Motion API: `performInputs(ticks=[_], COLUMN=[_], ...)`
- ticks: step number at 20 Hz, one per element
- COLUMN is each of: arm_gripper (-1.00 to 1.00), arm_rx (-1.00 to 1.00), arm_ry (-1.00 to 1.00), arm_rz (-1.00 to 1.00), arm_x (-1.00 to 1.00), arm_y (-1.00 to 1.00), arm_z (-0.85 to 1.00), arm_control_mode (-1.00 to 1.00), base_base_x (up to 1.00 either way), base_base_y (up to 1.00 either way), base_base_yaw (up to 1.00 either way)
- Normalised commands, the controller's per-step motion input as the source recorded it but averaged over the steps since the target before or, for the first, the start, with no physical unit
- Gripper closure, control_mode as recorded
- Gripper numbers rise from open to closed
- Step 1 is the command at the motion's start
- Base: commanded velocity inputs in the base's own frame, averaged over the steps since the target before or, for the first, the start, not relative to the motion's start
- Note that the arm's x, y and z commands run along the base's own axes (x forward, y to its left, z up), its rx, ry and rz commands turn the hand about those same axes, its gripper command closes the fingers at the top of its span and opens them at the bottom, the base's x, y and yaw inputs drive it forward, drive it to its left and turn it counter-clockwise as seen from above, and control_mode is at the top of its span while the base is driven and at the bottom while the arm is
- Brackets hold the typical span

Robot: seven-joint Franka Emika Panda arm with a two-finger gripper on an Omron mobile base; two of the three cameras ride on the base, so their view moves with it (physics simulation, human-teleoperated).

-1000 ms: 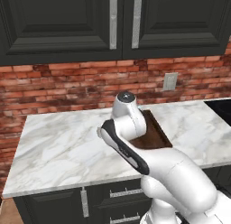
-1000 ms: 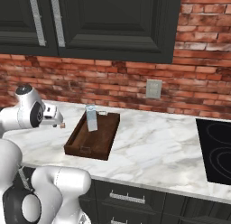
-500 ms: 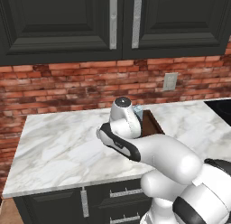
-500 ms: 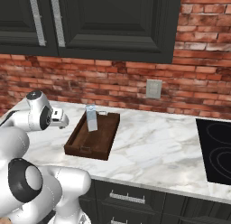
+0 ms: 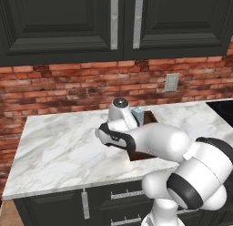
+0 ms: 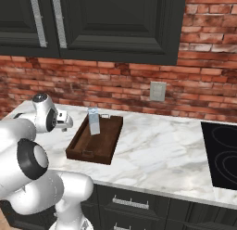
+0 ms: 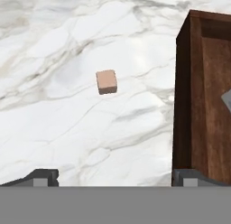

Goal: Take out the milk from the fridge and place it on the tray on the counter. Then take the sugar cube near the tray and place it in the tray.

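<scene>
Two rear base views toward shared tray [image 6: 95, 143]; close downward hand view.

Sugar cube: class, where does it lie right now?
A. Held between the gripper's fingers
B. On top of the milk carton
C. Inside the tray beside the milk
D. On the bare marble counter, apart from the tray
D: in the hand view the sugar cube rests on the white counter, clear of the tray rim, with nothing gripping it.
</scene>
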Motion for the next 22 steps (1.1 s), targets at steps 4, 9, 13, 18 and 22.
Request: performInputs(ticks=[4,9,13,18,22], arm_gripper=[-1.0,-1.0,-1.0,-1.0,-1.0], arm_rx=[0.0,0.0,0.0,0.0,0.0], arm_ry=[0.0,0.0,0.0,0.0,0.0], arm_rz=[0.0,0.0,0.0,0.0,0.0], arm_x=[0.33,0.34,0.26,0.19,0.17], arm_y=[0.14,0.09,0.09,0.1,0.05], arm_z=[-0.03,-0.08,-0.17,-0.27,-0.25], arm_control_mode=[-1.0,-1.0,-1.0,-1.0,-1.0], base_base_x=[0.0,0.0,0.0,0.0,0.0], base_base_y=[0.0,0.0,0.0,0.0,0.0], base_base_yaw=[0.0,0.0,0.0,0.0,0.0])
